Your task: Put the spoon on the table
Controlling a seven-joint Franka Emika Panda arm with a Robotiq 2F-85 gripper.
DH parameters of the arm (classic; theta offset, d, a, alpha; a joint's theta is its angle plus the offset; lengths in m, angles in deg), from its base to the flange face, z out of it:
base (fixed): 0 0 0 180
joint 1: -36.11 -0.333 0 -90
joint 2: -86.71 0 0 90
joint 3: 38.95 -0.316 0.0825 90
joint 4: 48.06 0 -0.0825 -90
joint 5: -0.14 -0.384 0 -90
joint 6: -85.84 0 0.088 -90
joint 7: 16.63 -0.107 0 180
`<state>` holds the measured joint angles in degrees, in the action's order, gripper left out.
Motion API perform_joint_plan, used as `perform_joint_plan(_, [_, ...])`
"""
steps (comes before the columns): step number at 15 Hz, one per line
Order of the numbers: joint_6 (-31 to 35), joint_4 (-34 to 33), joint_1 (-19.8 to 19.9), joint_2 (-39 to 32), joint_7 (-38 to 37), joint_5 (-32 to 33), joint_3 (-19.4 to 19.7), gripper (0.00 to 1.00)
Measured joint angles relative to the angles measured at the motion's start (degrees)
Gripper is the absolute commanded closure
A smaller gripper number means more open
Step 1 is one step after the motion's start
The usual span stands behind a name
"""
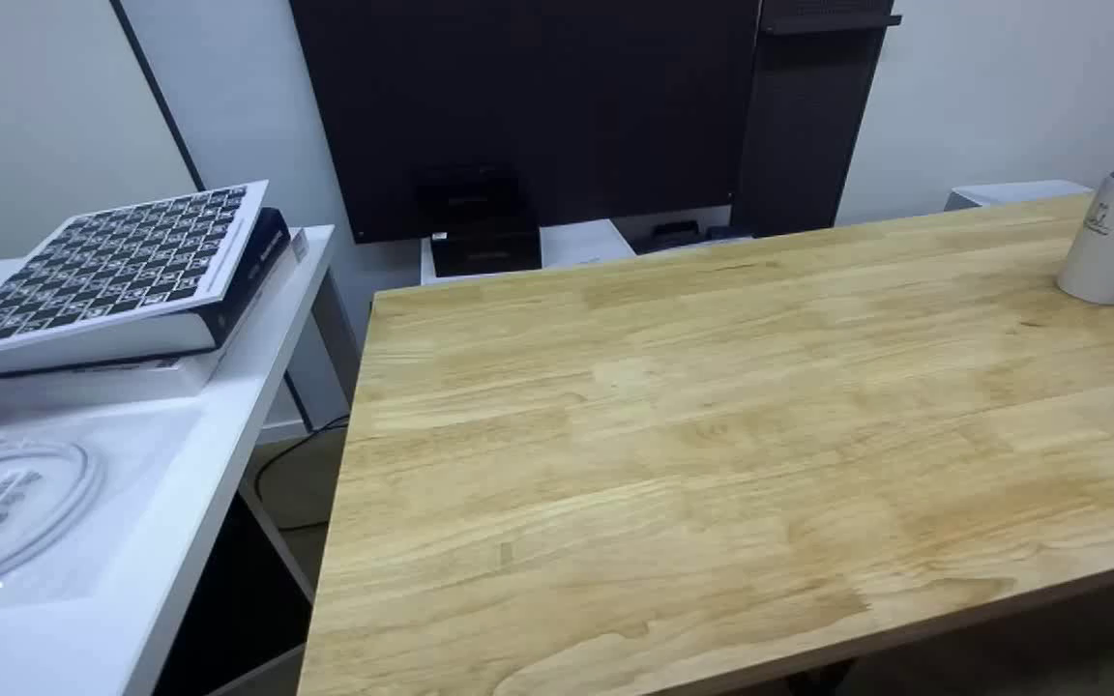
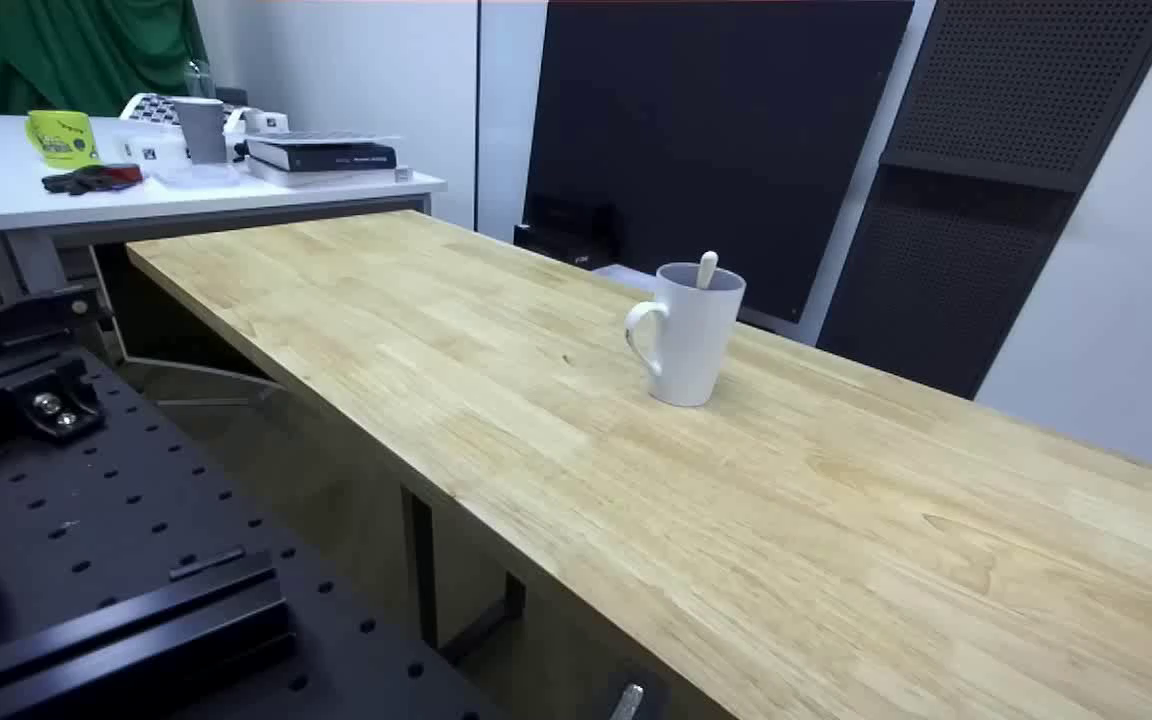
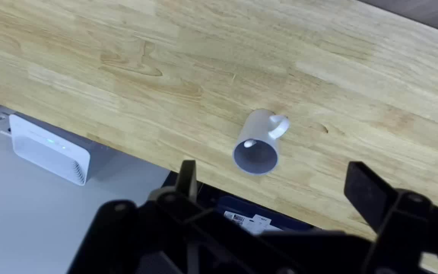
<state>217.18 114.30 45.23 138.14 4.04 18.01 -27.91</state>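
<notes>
The spoon stands in a white mug, and only its pale rounded end shows above the rim in an exterior view (image 2: 707,270) and inside the mouth in the wrist view (image 3: 249,143). The rest of the spoon is hidden by the mug. The mug (image 2: 691,345) stands upright on the wooden table (image 2: 456,350), and it also shows in the wrist view (image 3: 256,127) and at the right edge of an exterior view (image 1: 1110,242). My gripper (image 3: 273,175) is open and empty, with the mug seen between and beyond its fingers. The gripper is out of view in both exterior views.
A white counter (image 1: 257,372) holds stacked books (image 1: 122,280) and a bagged cable. A yellow packet (image 2: 63,138) and a grey cup (image 2: 202,130) stand on it. A black perforated platform (image 2: 236,590) lies before the table. A white router (image 3: 49,148) sits beyond the table edge.
</notes>
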Motion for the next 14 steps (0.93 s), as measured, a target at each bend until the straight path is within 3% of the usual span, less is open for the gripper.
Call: perform_joint_plan(14, [-0.93, 1.61, -0.09, -0.97, 0.04, -0.04, 0.0, 0.0])
